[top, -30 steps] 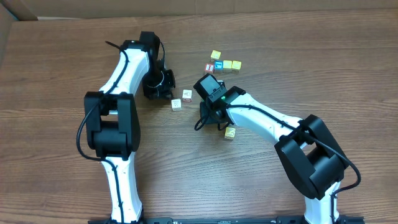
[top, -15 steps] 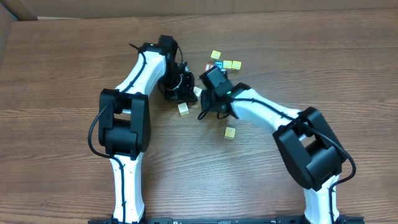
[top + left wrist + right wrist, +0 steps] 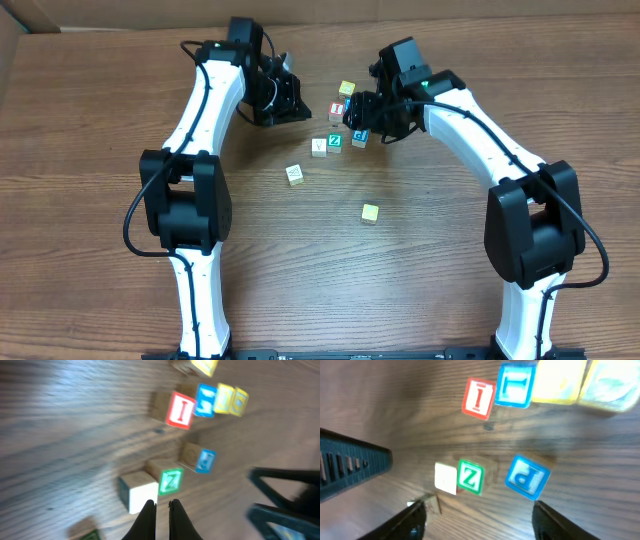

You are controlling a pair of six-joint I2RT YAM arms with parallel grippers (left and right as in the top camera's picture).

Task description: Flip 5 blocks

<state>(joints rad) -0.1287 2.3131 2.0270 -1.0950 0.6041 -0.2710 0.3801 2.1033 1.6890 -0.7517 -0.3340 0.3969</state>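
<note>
- I see the green Z block mid-table, touching a white block on one side; both show sharper in the right wrist view, Z block and white block side by side.
- The blue P block sits just beside the Z block on the other side, with a small gap. In the right wrist view it is turned at an angle to the Z block.
- A second white block lies on its own, nearer the arm bases.
- The plain yellow block lies nearer still to the bases, well apart from the rest.
- My right pincer hangs above the Z and P blocks with its fingers spread wide and nothing between them: released.
- My left pincer hovers near the white block with its two fingers pressed almost together, clenched on nothing I can see.
- In the overhead view the left pincer and the right pincer face each other across the row.
- Beyond the row stands a red-lettered block, next to a blue-faced block and some yellow blocks.
- Everything rests on a wood-grain table.
</note>
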